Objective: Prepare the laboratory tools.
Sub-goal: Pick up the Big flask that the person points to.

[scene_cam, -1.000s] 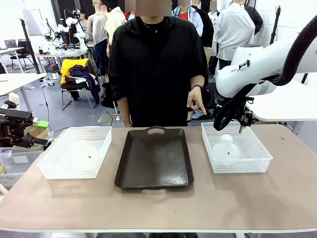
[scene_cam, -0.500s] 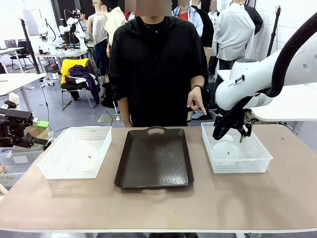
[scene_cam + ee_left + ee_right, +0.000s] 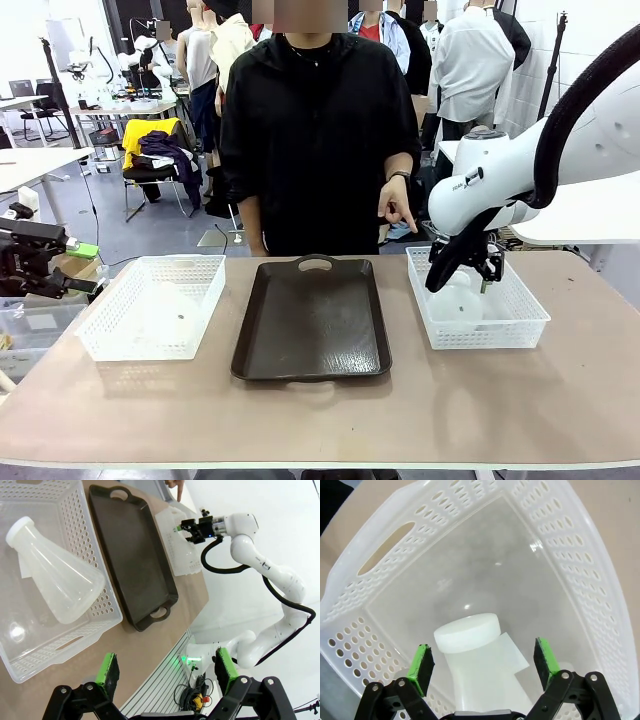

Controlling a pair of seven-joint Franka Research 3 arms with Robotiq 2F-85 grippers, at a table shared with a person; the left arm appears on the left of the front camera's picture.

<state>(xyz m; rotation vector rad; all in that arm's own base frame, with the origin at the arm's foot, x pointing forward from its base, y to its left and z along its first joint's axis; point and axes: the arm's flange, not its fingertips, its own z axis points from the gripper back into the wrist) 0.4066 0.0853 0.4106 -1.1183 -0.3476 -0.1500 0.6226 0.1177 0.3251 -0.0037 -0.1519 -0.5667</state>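
Note:
Two translucent white flasks are in view. One flask lies on its side in the right mesh basket. My right gripper hangs open just over it. In the right wrist view the flask's capped neck sits between the green pads, apart from them, with the right gripper open. The other flask lies on its side in the left basket. My left gripper is open and holds nothing, off the table's left edge.
A dark brown tray lies between the two baskets. A person in black stands at the far side, one hand pointing down toward the right basket. The front strip of the table is bare.
My right arm has come down and slightly left, bringing its open gripper into the right basket over the flask. The left arm has stayed put.

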